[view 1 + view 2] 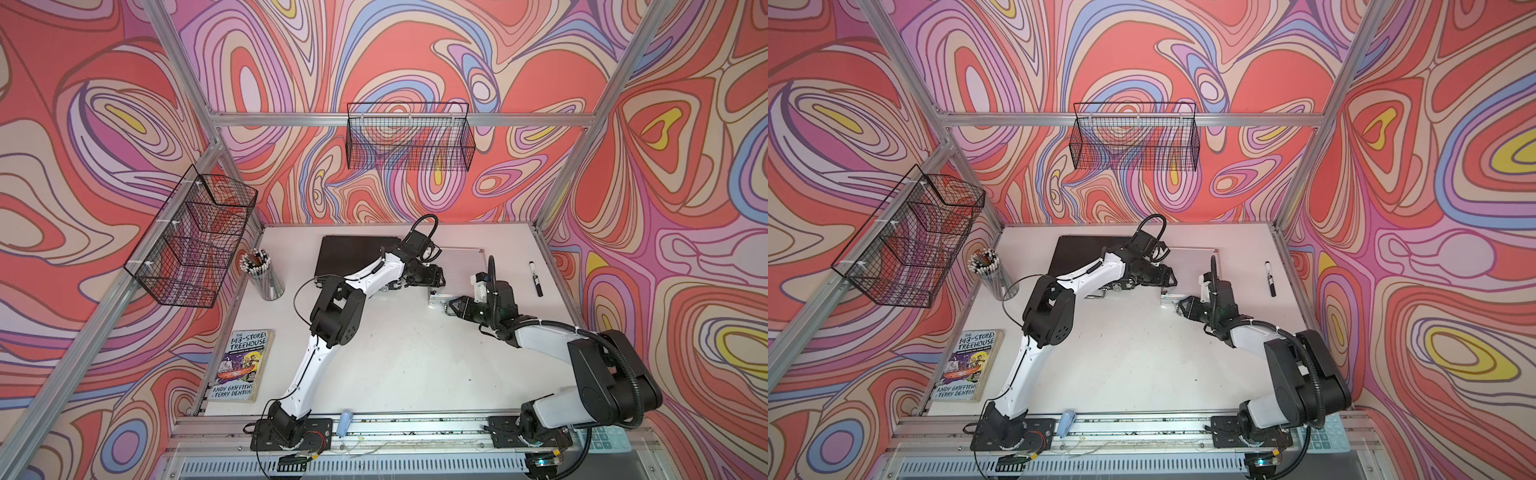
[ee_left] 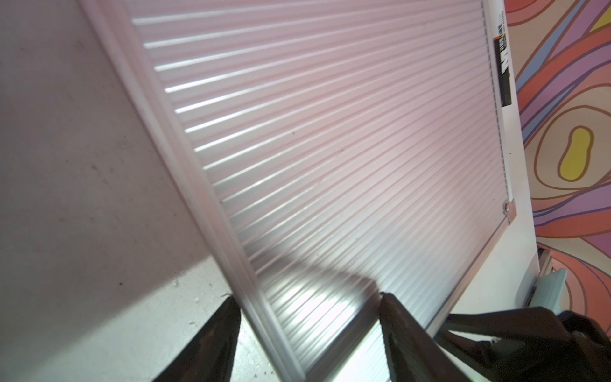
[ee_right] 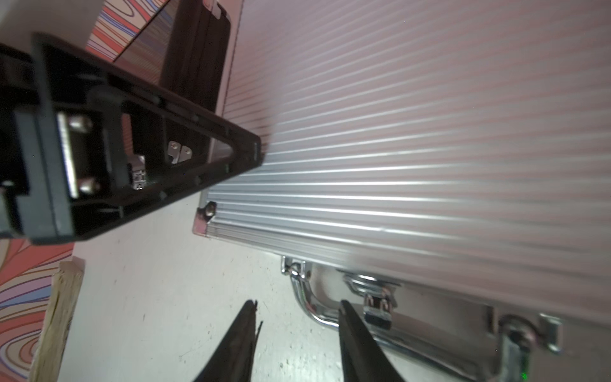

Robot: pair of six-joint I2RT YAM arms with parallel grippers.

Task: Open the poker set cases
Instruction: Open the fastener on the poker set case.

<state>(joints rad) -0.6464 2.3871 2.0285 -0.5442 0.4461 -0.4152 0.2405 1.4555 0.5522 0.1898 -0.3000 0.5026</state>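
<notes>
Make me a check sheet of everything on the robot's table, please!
Surface: white tabletop, lightly speckled.
Job's things: wide textured black case and ribbed silver aluminium case lie flat side by side, lids down.
Clutter: paperback book, clear cup of pencils, black marker, all apart from the cases.
Grippers: left gripper open over the silver case's corner; right gripper open at its chrome handle.
Cables: black cables ride on both arms.
Surroundings: swirly patterned walls; two black wire baskets hang on the frame.

Outstretched left arm (image 1: 306, 368) and right arm (image 1: 540, 337), both jaws parted.
</notes>
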